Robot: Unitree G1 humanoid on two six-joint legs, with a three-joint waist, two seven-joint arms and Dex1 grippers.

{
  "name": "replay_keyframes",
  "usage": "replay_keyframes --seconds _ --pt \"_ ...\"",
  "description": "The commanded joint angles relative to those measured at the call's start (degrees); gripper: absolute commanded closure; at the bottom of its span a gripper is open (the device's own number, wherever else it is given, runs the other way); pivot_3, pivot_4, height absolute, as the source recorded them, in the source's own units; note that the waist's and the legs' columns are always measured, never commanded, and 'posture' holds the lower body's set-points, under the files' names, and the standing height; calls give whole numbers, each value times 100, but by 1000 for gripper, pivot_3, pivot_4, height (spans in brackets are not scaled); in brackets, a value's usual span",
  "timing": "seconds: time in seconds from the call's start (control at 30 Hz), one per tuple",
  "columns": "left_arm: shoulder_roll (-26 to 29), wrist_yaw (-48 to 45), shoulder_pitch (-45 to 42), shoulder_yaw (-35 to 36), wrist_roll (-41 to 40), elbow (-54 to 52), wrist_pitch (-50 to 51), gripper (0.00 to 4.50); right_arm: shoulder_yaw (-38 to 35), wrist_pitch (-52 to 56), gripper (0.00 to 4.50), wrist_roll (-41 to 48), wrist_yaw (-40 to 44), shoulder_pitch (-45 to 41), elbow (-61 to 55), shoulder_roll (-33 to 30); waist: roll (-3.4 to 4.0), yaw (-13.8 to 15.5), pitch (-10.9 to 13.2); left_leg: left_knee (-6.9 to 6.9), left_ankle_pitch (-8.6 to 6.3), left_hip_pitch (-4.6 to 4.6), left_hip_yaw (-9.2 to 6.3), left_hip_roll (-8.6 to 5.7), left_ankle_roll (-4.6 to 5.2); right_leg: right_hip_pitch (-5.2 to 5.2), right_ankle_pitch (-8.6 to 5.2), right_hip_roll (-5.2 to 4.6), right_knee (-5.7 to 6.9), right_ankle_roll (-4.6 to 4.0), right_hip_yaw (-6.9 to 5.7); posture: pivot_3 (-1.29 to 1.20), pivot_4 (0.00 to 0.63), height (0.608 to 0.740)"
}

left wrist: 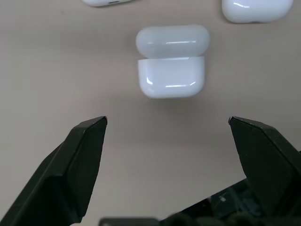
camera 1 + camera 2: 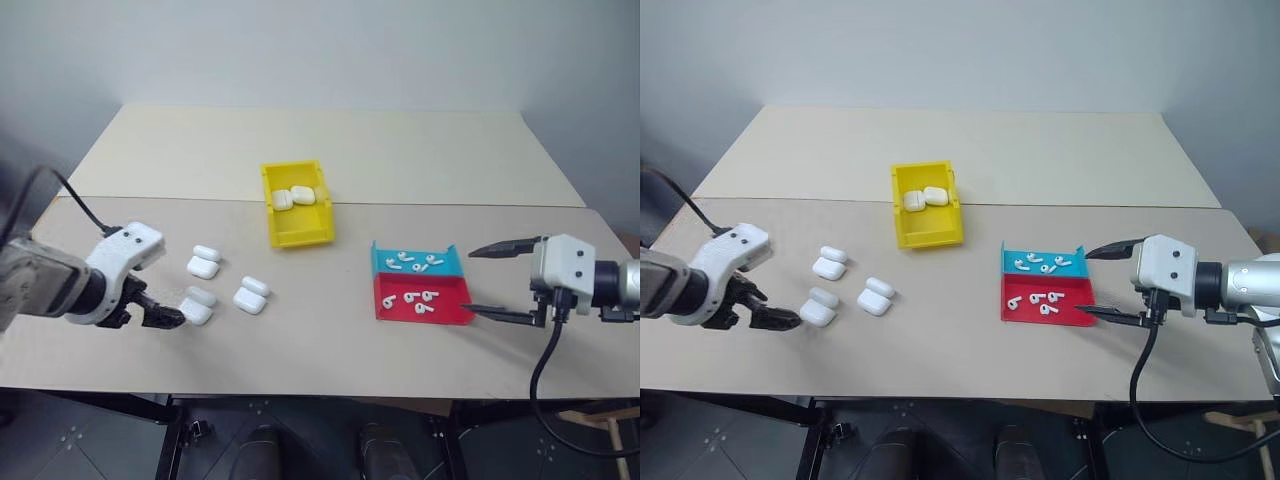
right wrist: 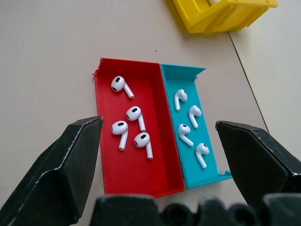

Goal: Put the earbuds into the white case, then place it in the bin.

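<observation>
Black and matte, the two tapered fingers of the left end effector [image 1: 167, 125] stand wide apart and released, grasping nothing, near the table's [image 2: 330, 330] front-left corner. Just beyond their tips lies a white case [image 1: 171, 62], glossy and rounded, its lid open and laid back flat on the table; it is close to the fingers but not touching them. Two more open cases [image 2: 203, 262] [image 2: 251, 295] of the same kind lie nearby toward the table's middle, all apart from one another, none blocking the way to the nearest one.

The right end effector [image 2: 500, 282] is likewise spread and empty, hovering near the table's right edge, its fingers pointing at two shallow trays set side by side and touching. The red tray [image 3: 136, 174] holds four earbuds [image 3: 134, 113], small glossy white pieces with short stems and dark mesh spots; the blue tray [image 3: 207, 169] beside it holds four more earbuds [image 3: 190, 115]. The trays' near ends have low walls toward the fingers.

Farther back, around the table's middle by the seam between its two boards, stands the bin [image 2: 297, 228], bright yellow plastic, rectangular and open-topped, with two closed white cases [image 2: 293, 196] inside. The table's surface is pale beige and smooth. No writing can be read on anything.
</observation>
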Motion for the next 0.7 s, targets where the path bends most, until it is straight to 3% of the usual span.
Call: replay_keyframes --seconds 0.03,0.7 --pt "-80 457 -202 -164 -207 255 20 0 -202 -37 17 28 -62 66 -145 3 -1 -3 0 0 0 -6 0 0 0 -7 0 0 1 0 0 0 150 740" --pt "-987 757 -1362 -1707 234 1049 20 0 -381 59 17 20 -501 604 -580 138 -2 24 0 20 3 -44 -6 -5 -3 -40 1 -1 16 0 0 0 150 740"
